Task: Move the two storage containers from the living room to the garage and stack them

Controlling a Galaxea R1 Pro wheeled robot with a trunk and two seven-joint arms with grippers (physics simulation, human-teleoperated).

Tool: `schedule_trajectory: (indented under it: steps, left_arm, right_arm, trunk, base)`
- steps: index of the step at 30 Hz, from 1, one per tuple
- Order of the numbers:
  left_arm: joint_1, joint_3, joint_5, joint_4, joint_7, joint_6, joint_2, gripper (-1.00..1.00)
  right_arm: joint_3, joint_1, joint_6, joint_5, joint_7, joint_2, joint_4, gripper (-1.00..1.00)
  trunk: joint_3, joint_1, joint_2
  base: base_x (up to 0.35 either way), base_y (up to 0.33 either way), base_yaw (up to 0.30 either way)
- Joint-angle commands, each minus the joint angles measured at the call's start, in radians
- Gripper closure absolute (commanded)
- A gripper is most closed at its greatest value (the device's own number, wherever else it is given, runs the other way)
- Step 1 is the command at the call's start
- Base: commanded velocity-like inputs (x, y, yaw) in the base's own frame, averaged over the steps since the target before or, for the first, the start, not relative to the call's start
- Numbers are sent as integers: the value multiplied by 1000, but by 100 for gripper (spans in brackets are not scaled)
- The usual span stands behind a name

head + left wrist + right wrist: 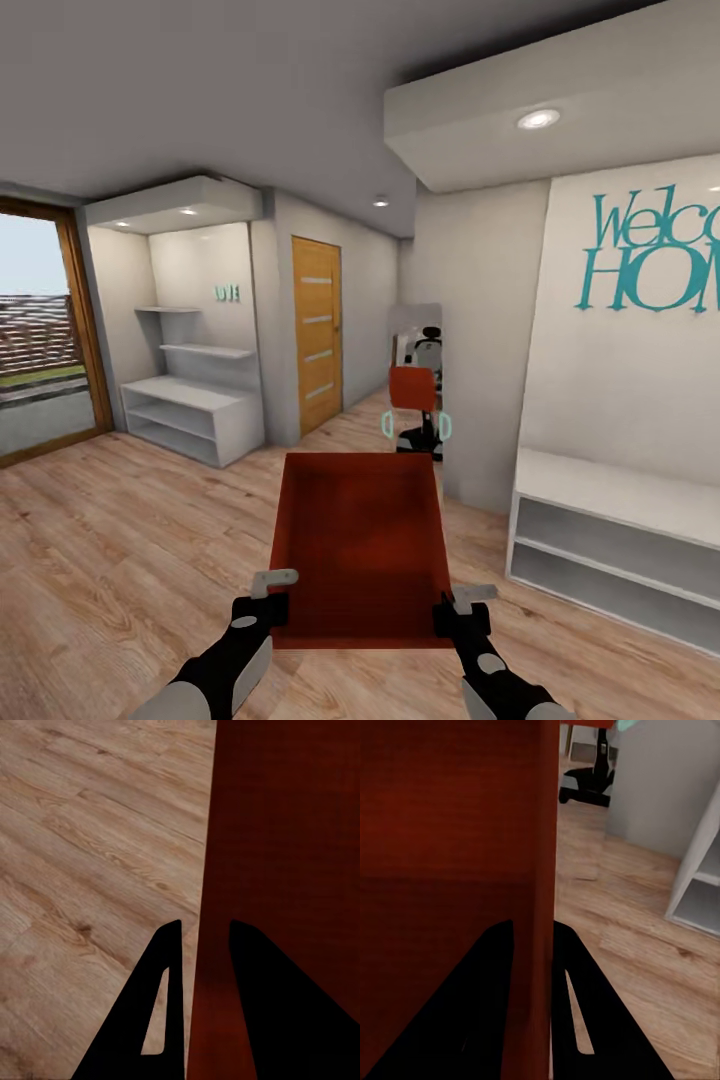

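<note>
gripping one storage container (pixel 360 545), apparently both-sided.

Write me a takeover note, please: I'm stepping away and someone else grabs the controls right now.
Left gripper: shut on the storage container, fingers straddling its side wall.
Right gripper: shut on the opposite wall, one finger inside and one outside.
The container is carried tipped up steeply in front of the trunk, above the wood-plank floor, in a hallway with a wooden door and a mirror ahead.
Done: one container picked up.
Left: carry it to the garage, set it down, fetch the second container and stack them.
</note>
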Motion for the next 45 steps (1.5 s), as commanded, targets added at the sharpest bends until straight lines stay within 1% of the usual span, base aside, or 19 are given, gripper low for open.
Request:
schedule_trajectory:
  steps: [1,7,10,36,45]
  left_arm:
    - [0,-2,17,2,11,2,13,100]
    - [0,-2,18,2,11,1,14,100]
    - [0,-2,18,2,11,0,14,100]
    - [0,-2,17,2,11,0,12,100]
    - [0,-2,17,2,11,-1,14,100]
  right_arm:
    - [-29,-1,-4,5,-11,-2,-3,100]
    - [-29,-1,-4,5,-13,-2,-3,100]
    - [-29,-1,-4,5,-13,-2,-3,100]
    - [-29,-1,-4,5,-12,-2,-3,100]
    - [-29,-1,-4,5,-12,-2,-3,100]
  trunk:
    - [0,1,0]
    - [0,1,0]
    - [-1,1,0]
    - [-1,1,0]
    - [-1,1,0]
  base:
    - [322,0,9]
    - [322,0,11]
    - [322,0,149]
    - [322,0,268]
    - [322,0,49]
